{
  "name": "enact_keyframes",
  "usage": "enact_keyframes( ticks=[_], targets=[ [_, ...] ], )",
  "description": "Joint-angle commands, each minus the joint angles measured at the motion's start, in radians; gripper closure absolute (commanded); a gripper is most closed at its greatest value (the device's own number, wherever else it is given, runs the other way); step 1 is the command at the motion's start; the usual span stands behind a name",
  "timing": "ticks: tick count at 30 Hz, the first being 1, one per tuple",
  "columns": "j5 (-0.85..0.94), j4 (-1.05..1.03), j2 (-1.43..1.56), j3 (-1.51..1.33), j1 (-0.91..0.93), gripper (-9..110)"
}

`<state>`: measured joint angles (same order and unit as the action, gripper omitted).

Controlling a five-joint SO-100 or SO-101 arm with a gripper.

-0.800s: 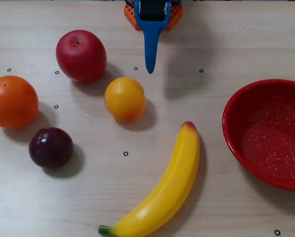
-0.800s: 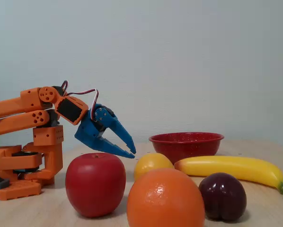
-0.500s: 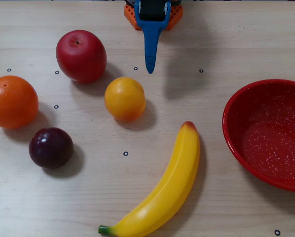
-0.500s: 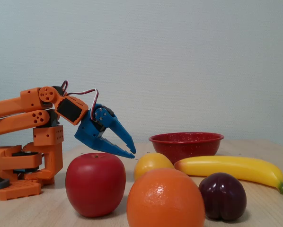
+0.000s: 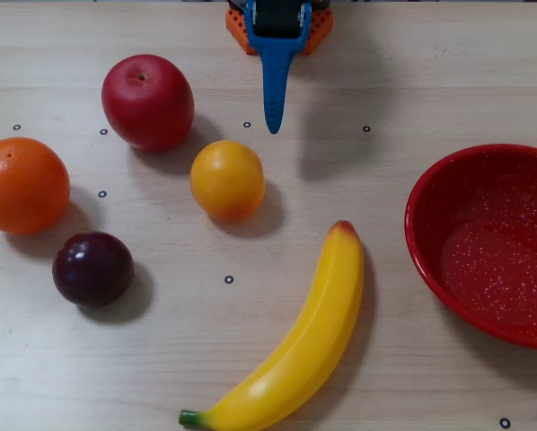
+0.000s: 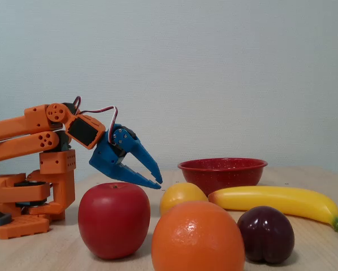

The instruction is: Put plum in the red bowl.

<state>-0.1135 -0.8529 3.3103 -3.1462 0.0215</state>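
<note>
The plum [image 5: 92, 268] is small, round and dark purple, and it lies on the wooden table at the lower left of the overhead view. In the fixed view the plum [image 6: 266, 234] is at the front right. The red bowl [image 5: 421, 193] sits at the right edge with white speckles inside and nothing in it; in the fixed view the red bowl [image 6: 222, 168] stands at the back. My blue gripper [image 5: 273, 128] hangs above the table near the arm's base, far from the plum. In the fixed view the gripper [image 6: 159, 184] points down to the right, its fingertips meeting with nothing between them.
A red apple [image 5: 147, 101] and an orange [image 5: 22, 184] lie at the left, close to the plum. A yellow round fruit [image 5: 227, 180] sits just below the gripper tip. A banana [image 5: 295, 341] lies diagonally between the plum and the bowl. The orange arm base [image 5: 318, 31] is at the top edge.
</note>
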Motion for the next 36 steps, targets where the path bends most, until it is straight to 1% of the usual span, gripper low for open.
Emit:
enact_keyframes(
  ticks=[1,36],
  targets=[
    [-0.011,-0.009,0.021,-0.04,-0.006,102],
    [0.0,-0.009,0.021,-0.04,-0.006,102]
  ],
)
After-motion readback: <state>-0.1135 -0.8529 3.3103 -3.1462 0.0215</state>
